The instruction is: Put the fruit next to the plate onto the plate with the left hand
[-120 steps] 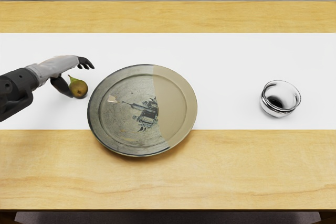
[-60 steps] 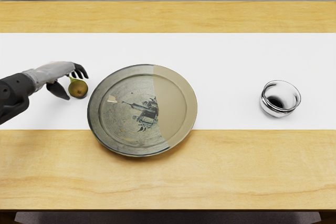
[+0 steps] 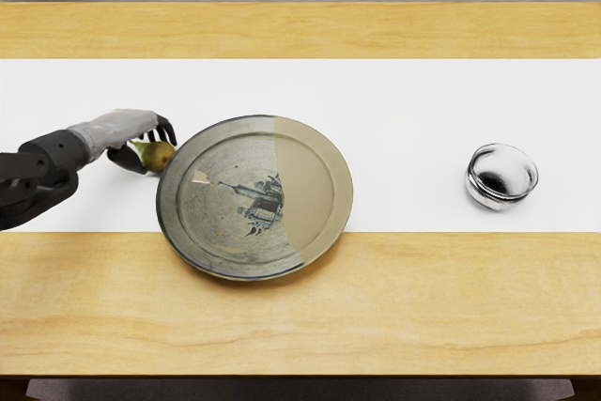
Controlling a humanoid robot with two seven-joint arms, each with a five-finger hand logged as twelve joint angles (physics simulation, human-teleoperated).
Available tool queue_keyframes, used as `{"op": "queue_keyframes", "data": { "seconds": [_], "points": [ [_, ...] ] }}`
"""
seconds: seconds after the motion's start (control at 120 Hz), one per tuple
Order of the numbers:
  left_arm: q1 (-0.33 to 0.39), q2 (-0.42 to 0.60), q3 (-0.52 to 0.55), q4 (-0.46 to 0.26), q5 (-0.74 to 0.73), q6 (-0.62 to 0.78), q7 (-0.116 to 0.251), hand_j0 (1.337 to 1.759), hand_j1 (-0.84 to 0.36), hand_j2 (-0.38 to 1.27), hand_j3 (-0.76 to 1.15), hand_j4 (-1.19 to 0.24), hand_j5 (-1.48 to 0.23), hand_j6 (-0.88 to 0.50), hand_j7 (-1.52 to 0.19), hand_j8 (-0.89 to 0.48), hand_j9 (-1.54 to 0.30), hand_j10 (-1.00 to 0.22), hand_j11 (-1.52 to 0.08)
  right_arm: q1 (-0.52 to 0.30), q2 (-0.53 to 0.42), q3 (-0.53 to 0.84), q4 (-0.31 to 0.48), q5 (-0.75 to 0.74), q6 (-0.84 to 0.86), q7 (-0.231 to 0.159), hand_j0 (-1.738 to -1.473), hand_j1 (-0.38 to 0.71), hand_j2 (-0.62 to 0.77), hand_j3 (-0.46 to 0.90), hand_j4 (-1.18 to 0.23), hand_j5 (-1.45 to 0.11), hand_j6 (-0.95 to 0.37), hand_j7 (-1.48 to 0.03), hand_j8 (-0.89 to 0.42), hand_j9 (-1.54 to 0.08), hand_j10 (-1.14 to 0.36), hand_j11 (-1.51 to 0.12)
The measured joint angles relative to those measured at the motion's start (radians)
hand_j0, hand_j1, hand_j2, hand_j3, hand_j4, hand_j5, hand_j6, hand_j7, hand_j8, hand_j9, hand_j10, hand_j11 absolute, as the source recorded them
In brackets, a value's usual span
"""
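Pear (image 3: 158,155), long axis sideways, stem leftward, pinched in left hand (image 3: 134,132) beside plate (image 3: 315,185).

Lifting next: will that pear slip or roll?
The pear looks smooth and rounded, so it may slip in the left hand closed around it. It is small beside the hand, so probably light. On the shallow plate it could roll.

The table (image 3: 300,307) is pale wood, matt, with visible grain. The runner (image 3: 394,91) on it is plain white and matt (cloth or paper, hard to tell). The plate (image 3: 344,190) has a dull metallic sheen, half of it mottled. The bowl (image 3: 481,192) is mirror-polished metal. The pear (image 3: 158,155) has matt skin, and the left hand (image 3: 141,138) has matt black fingers.
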Motion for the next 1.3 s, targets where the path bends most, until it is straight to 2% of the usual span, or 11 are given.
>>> {"op": "queue_keyframes", "data": {
  "seconds": [0.2,0.383,0.525,0.592,0.7,0.933,0.983,1.075,1.2,1.3],
  "points": [
    [0.008,-0.003,0.0,0.008,0.001,-0.003,0.005,1.657,-0.24,0.12,0.0,-0.53,-0.62,-0.52,-0.64,-0.56,-0.66,-0.51,-0.66,0.0,0.0,0.0,0.0,0.0,0.0,0.0,-1.658,-0.33,0.0,0.0,-0.02,-0.02,-0.02,-0.02,-0.02,-0.02,-0.02,-0.02],
    [0.01,-0.009,0.005,0.009,0.002,-0.006,0.021,1.655,-0.27,0.22,0.0,-0.58,-0.71,-0.5,-0.74,-0.55,-0.77,-0.59,-0.77,0.0,0.0,0.0,0.0,0.0,0.0,0.0,-1.658,-0.33,0.0,0.0,-0.02,-0.02,-0.02,-0.02,-0.02,-0.02,-0.02,-0.02],
    [0.017,-0.009,0.003,0.009,0.009,-0.011,0.026,1.655,-0.26,0.08,0.11,-0.53,-0.79,-0.43,-0.83,-0.45,-0.85,-0.52,-0.86,0.0,0.0,0.0,0.0,0.0,0.0,0.0,-1.658,-0.33,0.0,0.0,-0.02,-0.02,-0.02,-0.02,-0.02,-0.02,-0.02,-0.02],
    [0.014,-0.007,0.003,0.007,0.005,-0.016,0.026,1.652,-0.25,0.12,-0.01,-0.52,-0.83,-0.44,-0.86,-0.46,-0.88,-0.53,-0.89,0.0,0.0,0.0,0.0,0.0,0.0,0.0,-1.658,-0.33,0.0,0.0,-0.02,-0.02,-0.02,-0.02,-0.02,-0.02,-0.02,-0.02],
    [0.007,0.001,0.003,0.0,0.0,-0.023,0.025,1.647,-0.25,0.29,-0.35,-0.53,-0.89,-0.47,-0.92,-0.52,-0.93,-0.61,-0.94,0.0,0.0,0.0,0.0,0.0,0.0,0.0,-1.658,-0.33,0.0,0.0,-0.02,-0.02,-0.02,-0.02,-0.02,-0.02,-0.02,-0.02],
    [-0.026,0.057,-0.004,-0.046,-0.003,-0.037,0.024,1.651,-0.28,0.35,-0.11,-0.48,-0.97,-0.47,-0.99,-0.54,-0.99,-0.69,-1.0,0.0,0.0,0.0,0.0,0.0,0.0,0.0,-1.658,-0.33,0.0,0.0,-0.02,-0.02,-0.02,-0.02,-0.02,-0.02,-0.02,-0.02],
    [-0.038,0.072,-0.005,-0.062,-0.003,-0.038,0.023,1.652,-0.28,0.4,-0.09,-0.48,-0.98,-0.48,-0.99,-0.55,-1.0,-0.7,-1.0,0.0,0.0,0.0,0.0,0.0,0.0,0.0,-1.658,-0.33,0.0,0.0,-0.02,-0.02,-0.02,-0.02,-0.02,-0.02,-0.02,-0.02],
    [-0.048,0.089,-0.008,-0.085,-0.004,-0.039,0.023,1.653,-0.28,0.39,-0.06,-0.5,-0.98,-0.5,-1.0,-0.58,-1.0,-0.71,-1.0,0.0,0.0,0.0,0.0,0.0,0.0,0.0,-1.658,-0.33,0.0,0.0,-0.02,-0.02,-0.02,-0.02,-0.02,-0.02,-0.02,-0.02],
    [-0.068,0.121,-0.012,-0.112,-0.003,-0.041,0.023,1.654,-0.3,0.51,-0.03,-0.52,-0.98,-0.52,-0.99,-0.61,-1.0,-0.73,-1.0,0.0,0.0,0.0,0.0,0.0,0.0,0.0,-1.658,-0.33,0.0,0.0,-0.02,-0.02,-0.02,-0.02,-0.02,-0.02,-0.02,-0.02],
    [-0.076,0.153,-0.027,-0.133,-0.002,-0.058,0.023,1.655,-0.31,0.5,-0.02,-0.52,-0.98,-0.52,-0.99,-0.62,-1.0,-0.73,-1.0,0.0,0.0,0.0,0.0,0.0,0.0,0.0,-1.658,-0.33,0.0,0.0,-0.02,-0.02,-0.02,-0.02,-0.02,-0.02,-0.02,-0.02]
  ]
}}
